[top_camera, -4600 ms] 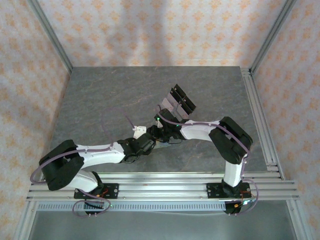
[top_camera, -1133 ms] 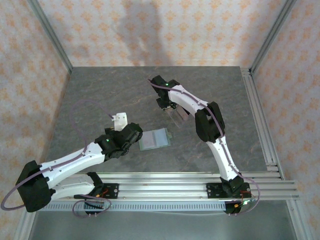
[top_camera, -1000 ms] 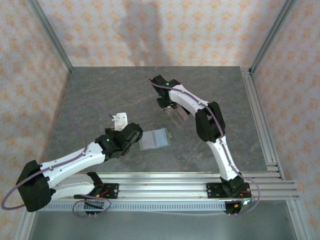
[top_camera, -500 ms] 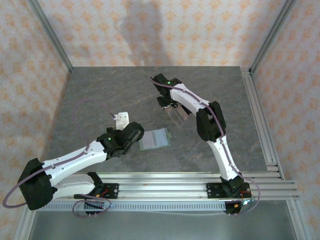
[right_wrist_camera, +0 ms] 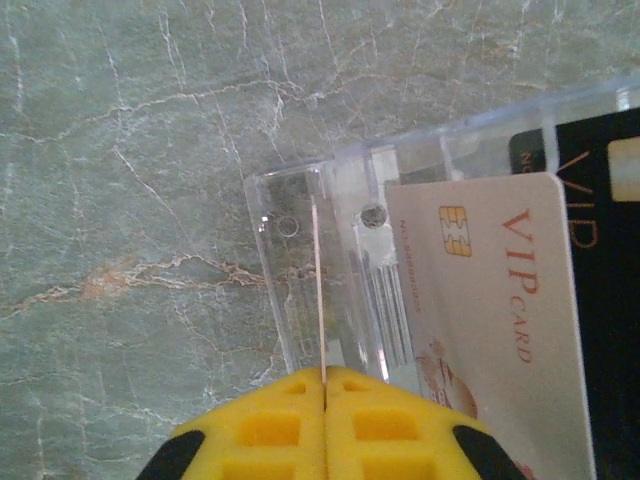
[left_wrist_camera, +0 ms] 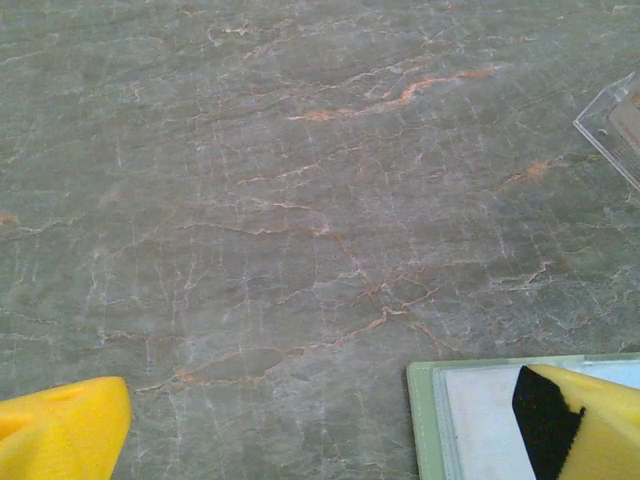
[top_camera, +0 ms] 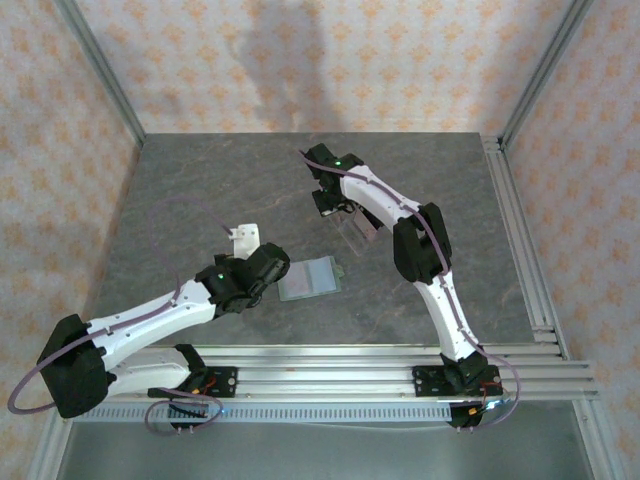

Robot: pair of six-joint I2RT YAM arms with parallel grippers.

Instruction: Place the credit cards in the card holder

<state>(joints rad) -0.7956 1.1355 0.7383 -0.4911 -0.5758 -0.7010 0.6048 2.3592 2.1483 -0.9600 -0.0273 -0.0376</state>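
The sage-green card holder lies open and flat on the stone table, and its corner with a pale inner pocket shows in the left wrist view. My left gripper is open just left of it, its right finger over the holder's edge. My right gripper is shut on a thin credit card seen edge-on, above the clear rack. Another pale mauve VIP credit card leans in the rack.
The clear tilted acrylic rack stands behind the card holder and also holds a black card. Aluminium rails run along the table's right and near edges. Bare stone table lies to the left.
Since 4.6 s ago both arms left the card holder: the right one went to the rack, the left one drew back left. Over the last second the left gripper crept slightly forward.
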